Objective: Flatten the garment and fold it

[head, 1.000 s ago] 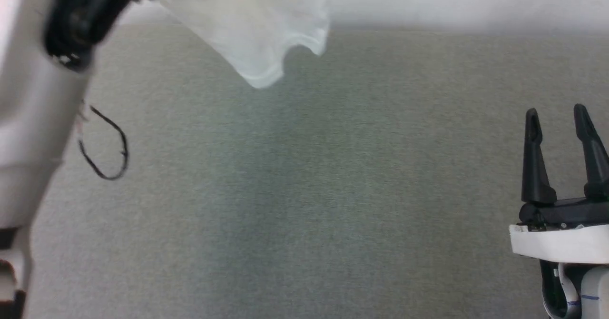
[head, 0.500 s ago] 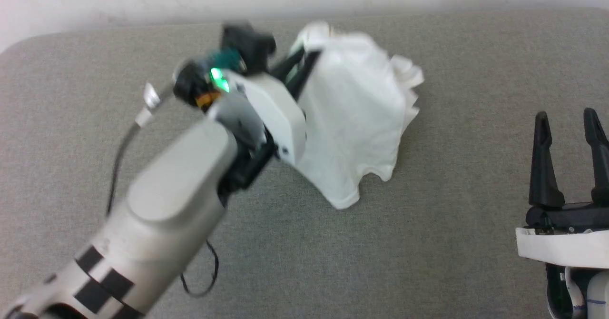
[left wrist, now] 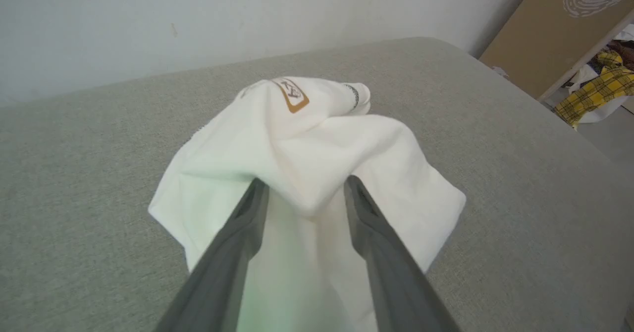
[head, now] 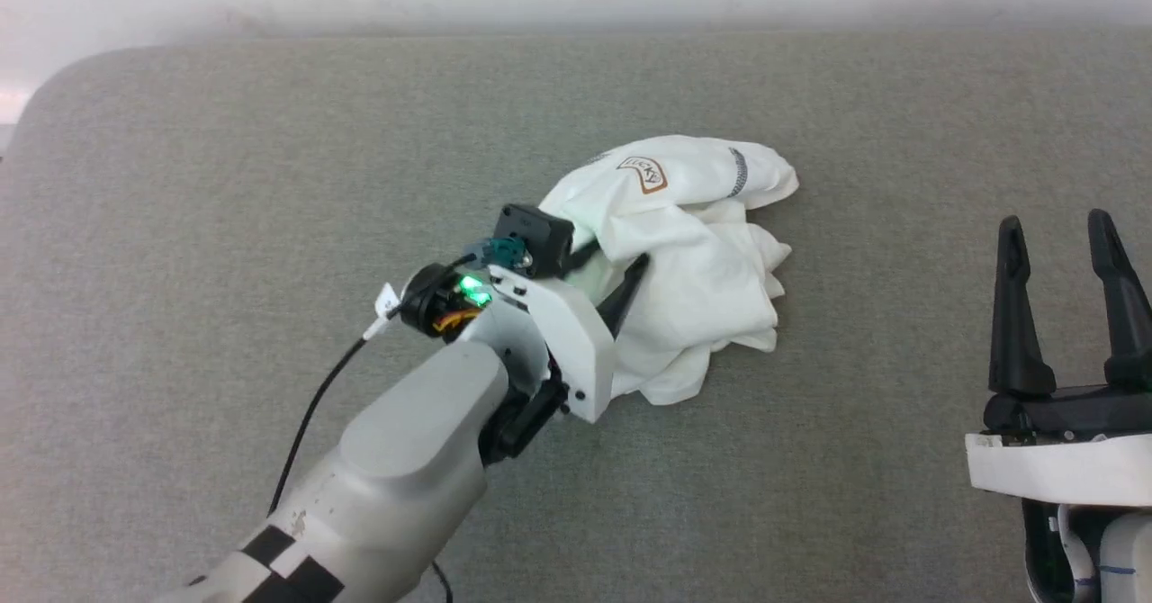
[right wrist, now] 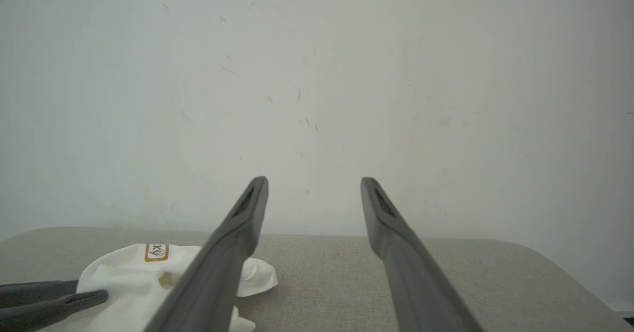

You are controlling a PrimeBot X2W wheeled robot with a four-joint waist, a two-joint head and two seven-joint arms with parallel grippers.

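Garment (head: 702, 225) lies crumpled (patch (head: 643, 174) up) — left pincer (left wrist: 304, 186) parted amid folds.

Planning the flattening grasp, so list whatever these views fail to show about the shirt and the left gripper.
Garment sleeves, collar, hem: head view, buried in its own crumpled folds.
Left gripper fingertips: left wrist view, a draped fold hangs between them, so any pinch is unclear.
Garment's near side: right wrist view, behind the right gripper finger and bottom edge.
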